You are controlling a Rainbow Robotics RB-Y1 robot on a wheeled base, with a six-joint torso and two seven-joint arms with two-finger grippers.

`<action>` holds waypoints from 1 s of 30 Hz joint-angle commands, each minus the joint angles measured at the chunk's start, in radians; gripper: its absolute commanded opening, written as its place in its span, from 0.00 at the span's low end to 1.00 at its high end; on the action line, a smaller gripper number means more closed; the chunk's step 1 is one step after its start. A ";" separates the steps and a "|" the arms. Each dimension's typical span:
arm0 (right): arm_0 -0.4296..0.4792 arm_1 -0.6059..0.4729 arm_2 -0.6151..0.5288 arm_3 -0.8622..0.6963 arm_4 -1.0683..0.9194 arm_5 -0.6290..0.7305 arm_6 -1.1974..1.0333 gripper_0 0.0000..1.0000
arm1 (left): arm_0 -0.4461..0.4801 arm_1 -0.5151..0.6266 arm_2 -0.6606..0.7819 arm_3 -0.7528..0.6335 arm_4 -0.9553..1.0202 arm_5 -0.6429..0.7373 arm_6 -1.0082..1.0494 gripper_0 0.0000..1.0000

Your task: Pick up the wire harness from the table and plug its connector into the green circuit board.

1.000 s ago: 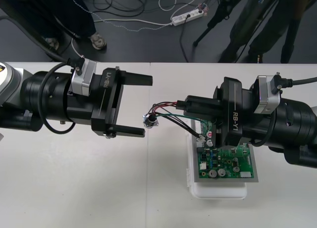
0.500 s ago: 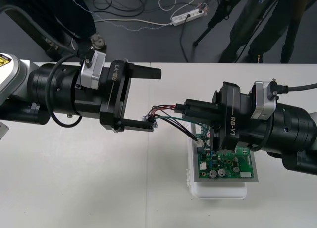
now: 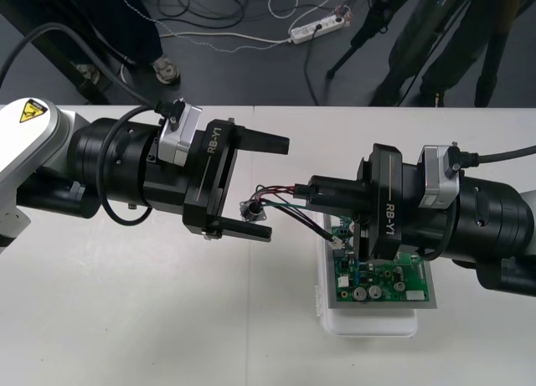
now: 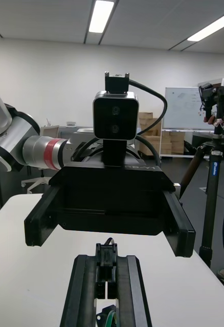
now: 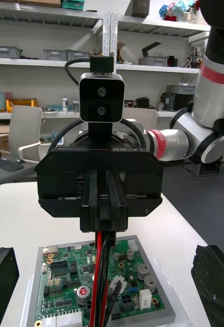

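The wire harness hangs in the air just left of the green circuit board, held by one end; its red, black and green wires come out from between the clenched fingers of the right gripper, which reaches in from the right over the board's far-left corner; from there the wires loop left to the round metal socket, and one dark lead drops to the plug at the board's left edge; whether the plug is seated in the board cannot be told; in the right wrist view a small black part of the harness shows pinched between that arm's own fingers; the left gripper comes in from the left with its jaws released and wide apart, one finger on the far side of the socket and one on the near side, the socket just beside the near finger and not gripped; the board sits on its white base on the table, right of centre.
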 commanded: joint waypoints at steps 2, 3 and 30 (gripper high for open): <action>-0.022 -0.011 -0.015 -0.040 0.004 -0.020 -0.036 0.00 | -0.048 -0.010 -0.018 -0.003 0.014 0.039 0.003 1.00; -0.024 -0.013 -0.015 -0.038 0.004 -0.024 -0.039 0.00 | -0.049 -0.010 -0.023 -0.001 0.016 0.039 0.006 1.00; -0.030 -0.008 -0.014 -0.040 -0.016 -0.044 -0.053 0.00 | -0.054 -0.024 -0.046 -0.001 0.025 0.042 0.011 1.00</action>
